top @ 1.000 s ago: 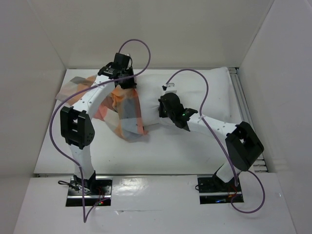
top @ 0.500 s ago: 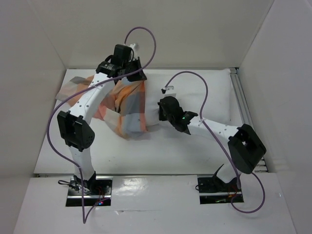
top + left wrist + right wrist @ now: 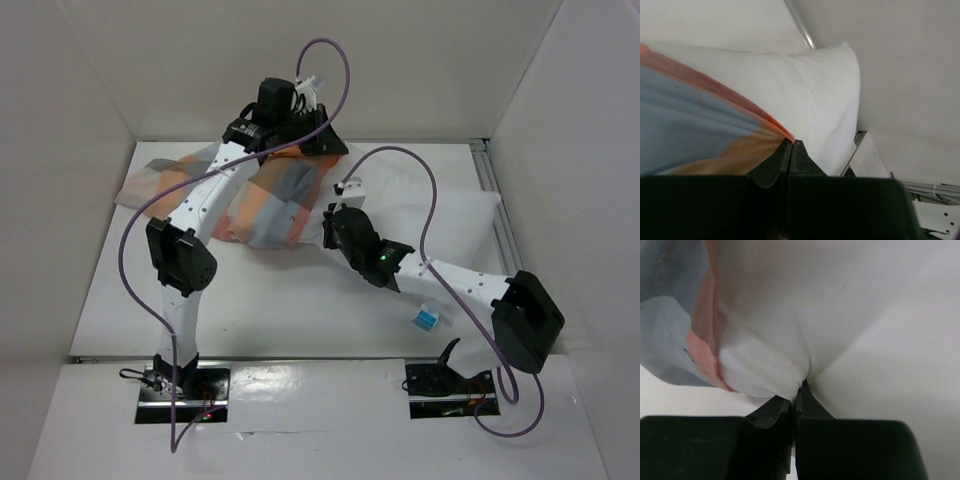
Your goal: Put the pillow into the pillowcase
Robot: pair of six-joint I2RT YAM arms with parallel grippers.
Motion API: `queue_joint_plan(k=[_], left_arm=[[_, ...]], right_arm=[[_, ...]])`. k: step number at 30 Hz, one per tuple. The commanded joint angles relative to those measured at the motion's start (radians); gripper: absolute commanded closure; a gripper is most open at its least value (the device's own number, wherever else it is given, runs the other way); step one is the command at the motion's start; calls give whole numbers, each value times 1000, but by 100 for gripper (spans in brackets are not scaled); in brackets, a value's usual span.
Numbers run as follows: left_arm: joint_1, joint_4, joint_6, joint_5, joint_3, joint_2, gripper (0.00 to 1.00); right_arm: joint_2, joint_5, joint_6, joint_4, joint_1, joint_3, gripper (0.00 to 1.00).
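The checked pillowcase (image 3: 255, 205) lies across the left and middle of the table, with its right part drawn over the left end of the white pillow (image 3: 440, 205). My left gripper (image 3: 325, 142) is at the back, shut on the pillowcase's orange edge (image 3: 782, 131), with the pillow (image 3: 810, 95) just beyond. My right gripper (image 3: 333, 228) is shut on a pinch of the pillow's white fabric (image 3: 765, 370) at the case's mouth, and the pillowcase (image 3: 670, 305) shows to the left. A small blue-and-white label (image 3: 427, 320) shows beside the right forearm.
White walls close in the table at the back and on both sides. A metal rail (image 3: 495, 200) runs along the right edge. Purple cables (image 3: 330, 60) loop above both arms. The arm bases stand at the near edge.
My left gripper has carried the pillowcase's edge to the right and back, spreading the case over the pillow's left end. The right arm has shifted nearer. The label has come into view.
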Motion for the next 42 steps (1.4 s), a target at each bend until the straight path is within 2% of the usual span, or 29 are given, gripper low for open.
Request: queue_joint_plan(k=[1, 2, 5, 6, 7, 8, 11, 13, 14, 15, 18, 20, 23, 25, 28, 30, 31, 34, 37, 39, 40, 42], left_arm=[[-30, 13, -17, 122, -107, -5, 100], [-30, 13, -6, 122, -180, -14, 100], [-39, 4, 35, 103, -263, -46, 100], [-39, -7, 63, 86, -263, -69, 94], [-39, -21, 75, 51, -263, -78, 76], [-28, -45, 88, 42, -244, -88, 69], [18, -70, 109, 28, -178, -115, 43], [42, -70, 109, 28, -165, -140, 38], [64, -70, 109, 28, -165, -140, 38], [73, -56, 99, 28, -174, -153, 38], [107, -47, 89, 14, -184, -163, 38], [117, -64, 89, -30, -184, -154, 38], [117, -130, 109, -170, -184, -141, 26], [127, -159, 129, -229, -184, -131, 26], [127, -180, 161, -230, -197, -112, 24], [127, -205, 161, -271, -197, -99, 23], [127, -228, 161, -349, -176, -74, 23], [127, -271, 161, -427, -167, -52, 22], [127, -301, 184, -412, -148, -14, 19], [127, -326, 207, -334, -136, 12, 19], [127, -326, 207, -295, -136, 21, 21], [127, -300, 233, -171, -145, 30, 47]], right_arm=[[19, -24, 7, 132, 20, 56, 100], [20, -39, 7, 132, 30, 45, 100], [-26, -105, -18, 103, 42, -38, 100], [-43, -134, -18, 92, 42, -61, 100], [-62, -154, -31, 78, 42, -99, 100], [-101, -171, -32, 43, 42, -111, 100], [-184, -218, -73, -12, 62, -148, 100], [-195, -241, -87, -52, 62, -157, 100], [-195, -242, -87, -99, 71, -157, 99], [-195, -232, -87, -120, 71, -148, 93], [-217, -196, -87, -158, 80, -148, 92], [-227, -185, -87, -158, 80, -159, 92], [-227, -163, -87, -180, 80, -168, 90], [-227, -154, -87, -190, 80, -168, 88], [-238, -133, -87, -212, 80, -168, 85], [-247, -117, -87, -212, 80, -168, 80], [-257, -107, -96, -221, 80, -168, 80], [-257, -85, -96, -241, 80, -159, 77], [-257, -85, -96, -241, 80, -150, 74], [-247, -85, -96, -232, 80, -150, 74], [-247, -85, -96, -232, 80, -150, 74], [-235, -85, -96, -232, 89, -150, 74]])
